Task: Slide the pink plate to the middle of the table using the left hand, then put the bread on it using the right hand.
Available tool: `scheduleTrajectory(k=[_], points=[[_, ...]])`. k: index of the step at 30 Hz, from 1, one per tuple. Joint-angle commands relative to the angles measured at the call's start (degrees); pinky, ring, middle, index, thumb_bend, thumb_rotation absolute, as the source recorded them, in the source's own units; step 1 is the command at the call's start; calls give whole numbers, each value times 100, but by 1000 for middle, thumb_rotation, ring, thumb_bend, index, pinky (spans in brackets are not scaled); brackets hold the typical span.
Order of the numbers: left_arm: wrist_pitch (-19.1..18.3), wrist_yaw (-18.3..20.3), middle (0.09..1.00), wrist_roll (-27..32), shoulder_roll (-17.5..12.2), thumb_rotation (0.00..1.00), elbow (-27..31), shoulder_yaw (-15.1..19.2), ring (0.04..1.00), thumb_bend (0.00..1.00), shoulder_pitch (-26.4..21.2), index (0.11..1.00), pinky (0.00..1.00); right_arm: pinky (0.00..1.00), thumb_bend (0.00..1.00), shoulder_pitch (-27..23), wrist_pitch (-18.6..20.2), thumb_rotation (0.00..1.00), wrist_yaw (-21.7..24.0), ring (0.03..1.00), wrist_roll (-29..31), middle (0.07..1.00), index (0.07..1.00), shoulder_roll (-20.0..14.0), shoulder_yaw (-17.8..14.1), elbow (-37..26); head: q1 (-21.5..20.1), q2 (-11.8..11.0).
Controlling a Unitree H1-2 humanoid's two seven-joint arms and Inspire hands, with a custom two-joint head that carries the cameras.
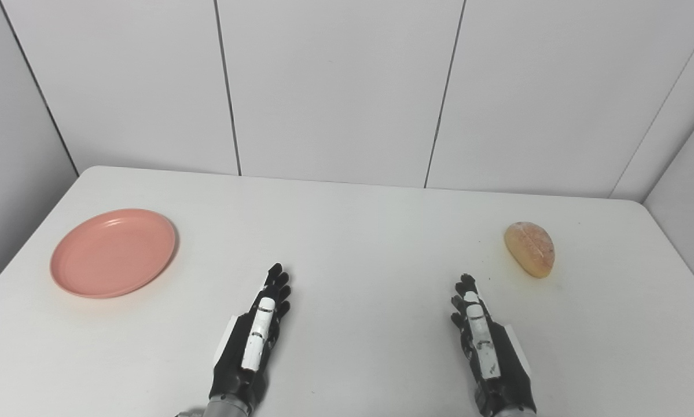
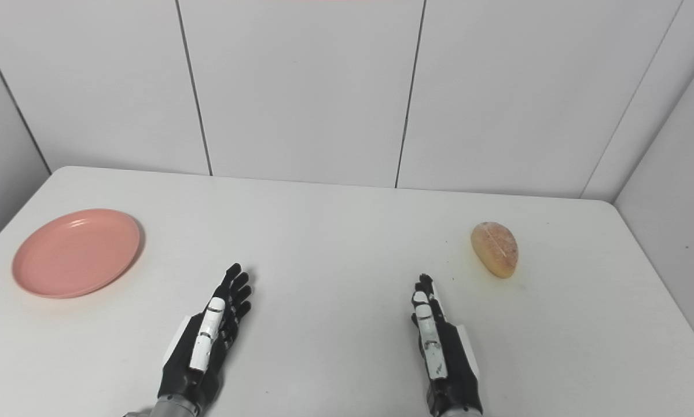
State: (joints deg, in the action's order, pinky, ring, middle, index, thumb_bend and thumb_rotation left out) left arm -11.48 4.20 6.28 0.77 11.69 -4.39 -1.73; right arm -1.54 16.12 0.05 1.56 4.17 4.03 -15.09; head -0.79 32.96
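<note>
A white table (image 1: pixel 347 231) is enclosed by pale panelled walls. The pink plate (image 1: pixel 113 252) is located at the table's left side, the bread (image 1: pixel 529 248) at its right. The left hand (image 1: pixel 253 339) and right hand (image 1: pixel 484 347) are extended near the front edge, fingers released, nothing grasped.

I can't read any words, numbers or signs here. Nothing I see has writing on it at all.
</note>
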Motion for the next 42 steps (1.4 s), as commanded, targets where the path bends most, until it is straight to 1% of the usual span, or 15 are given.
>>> scheduleTrajectory(k=[1, 9, 16, 30, 34, 36, 37, 40, 41, 42], points=[[10, 13, 1000, -15, 63, 1000, 113, -44, 1000, 412, 13, 1000, 1000, 1000, 249, -73, -289, 1000, 39, 1000, -15, 1000, 1000, -15, 13, -115, -4, 4], [10, 21, 1000, -40, 48, 1000, 110, -57, 1000, 417, 10, 999, 1000, 1000, 256, -83, -371, 1000, 52, 1000, -33, 1000, 1000, -36, 22, -57, -5, 8], [15, 29, 1000, -28, 46, 1000, 105, -55, 1000, 417, 4, 999, 1000, 1000, 237, -87, -348, 1000, 41, 1000, -58, 1000, 1000, -33, 24, -62, -4, 12], [-11, 24, 1000, -74, 32, 1000, 120, -74, 1000, 431, 4, 998, 1000, 1000, 247, -86, -348, 1000, 70, 1000, -49, 1000, 1000, -49, 33, -53, 5, 10], [8, 14, 1000, -91, 52, 1000, 89, -91, 1000, 436, 11, 996, 1000, 1000, 233, -78, -336, 1000, 72, 1000, -14, 1000, 1000, -51, 12, -46, 93, -62], [69, 14, 1000, -122, 63, 1000, 33, -113, 1000, 436, 10, 998, 1000, 1000, 228, -72, -362, 1000, 79, 1000, -19, 1000, 1000, -77, 3, -30, 215, -127], [115, 11, 1000, -144, 83, 1000, -8, -130, 1000, 432, 9, 998, 1000, 1000, 222, -66, -386, 1000, 91, 1000, -3, 1000, 1000, -97, -13, -17, 362, -196], [290, -8, 1000, -206, 154, 1000, -121, -184, 1000, 424, 16, 999, 1000, 1000, 206, -36, -493, 1000, 121, 1000, 33, 1000, 1000, -160, -54, 24, 558, -292], [351, -19, 1000, -232, 187, 1000, -174, -213, 1000, 422, 17, 999, 1000, 1000, 205, -25, -550, 1000, 142, 1000, 59, 1000, 1000, -196, -78, 60, 724, -395], [367, -43, 1000, -263, 218, 1000, -207, -242, 1000, 421, 23, 1000, 1000, 1000, 206, -6, -612, 1000, 166, 1000, 70, 1000, 1000, -237, -92, 96, 752, -417]])
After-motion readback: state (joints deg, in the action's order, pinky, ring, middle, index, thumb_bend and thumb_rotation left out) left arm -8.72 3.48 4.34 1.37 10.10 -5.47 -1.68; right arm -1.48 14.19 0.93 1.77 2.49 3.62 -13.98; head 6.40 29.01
